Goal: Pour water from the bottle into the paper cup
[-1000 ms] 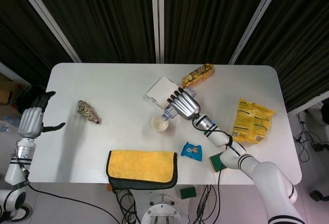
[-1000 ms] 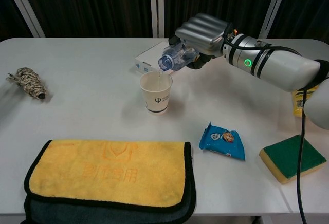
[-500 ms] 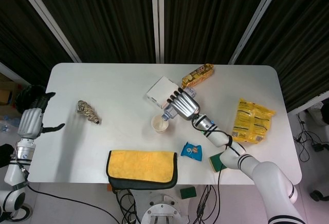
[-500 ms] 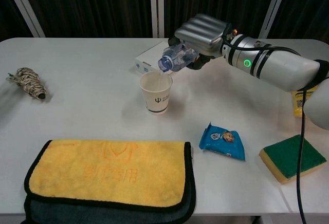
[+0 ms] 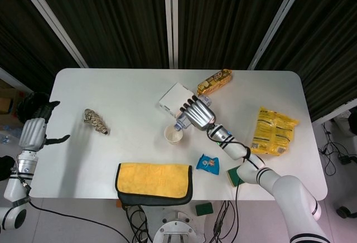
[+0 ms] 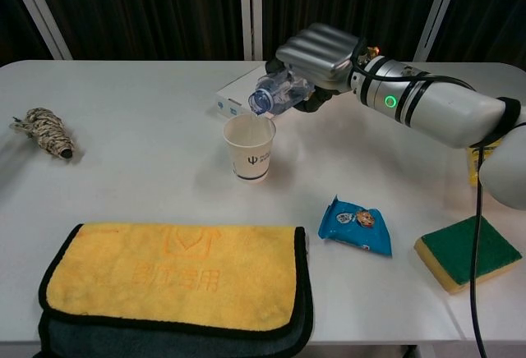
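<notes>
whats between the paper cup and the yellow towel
Nothing: in the chest view only bare table lies between the paper cup and the yellow towel.

White paper cup (image 6: 250,147): small dark trident-like logo on its side, with a line of tiny print beside it, too small to read. Folded yellow cloth with dark trim (image 6: 177,280): faint tone-on-tone emblem and a row of characters below it, not legible. Small blue snack packet (image 6: 355,225): round printed picture, wording too small to make out.
</notes>
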Controlling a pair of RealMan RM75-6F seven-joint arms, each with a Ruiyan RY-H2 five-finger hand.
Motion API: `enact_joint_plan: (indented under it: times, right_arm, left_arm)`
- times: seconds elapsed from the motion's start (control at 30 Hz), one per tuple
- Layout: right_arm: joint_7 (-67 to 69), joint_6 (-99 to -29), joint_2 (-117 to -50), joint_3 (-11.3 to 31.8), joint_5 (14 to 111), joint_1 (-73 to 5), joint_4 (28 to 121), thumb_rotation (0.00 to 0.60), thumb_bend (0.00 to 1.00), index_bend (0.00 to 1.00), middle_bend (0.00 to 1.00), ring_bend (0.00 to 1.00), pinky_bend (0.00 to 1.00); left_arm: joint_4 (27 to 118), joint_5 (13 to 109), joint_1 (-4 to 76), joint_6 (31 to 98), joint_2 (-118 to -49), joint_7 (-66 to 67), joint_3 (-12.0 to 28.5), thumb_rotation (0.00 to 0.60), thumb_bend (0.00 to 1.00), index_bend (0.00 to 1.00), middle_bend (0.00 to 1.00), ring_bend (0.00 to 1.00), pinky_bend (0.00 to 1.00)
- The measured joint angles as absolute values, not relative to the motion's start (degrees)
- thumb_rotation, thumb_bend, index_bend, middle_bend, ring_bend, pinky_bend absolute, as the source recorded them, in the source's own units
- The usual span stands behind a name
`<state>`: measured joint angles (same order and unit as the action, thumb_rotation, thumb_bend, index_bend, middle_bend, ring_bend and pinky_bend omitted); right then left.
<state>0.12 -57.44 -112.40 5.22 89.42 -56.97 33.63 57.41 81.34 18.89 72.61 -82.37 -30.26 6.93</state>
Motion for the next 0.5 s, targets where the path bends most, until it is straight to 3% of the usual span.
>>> enact_joint_plan:
  times: [0.5]
  right_arm:
    - [7.43,-55.99,-109.1,9.11,84.66,-55.66,43.22,0.6,0.48,0.83,0.57,0.39,0.35]
  left_arm:
    - [56.98,81.68,19.03,71.94,-82.47,-30.82,6.46,0.6,0.07,0.1,0.1,0.05,0.17]
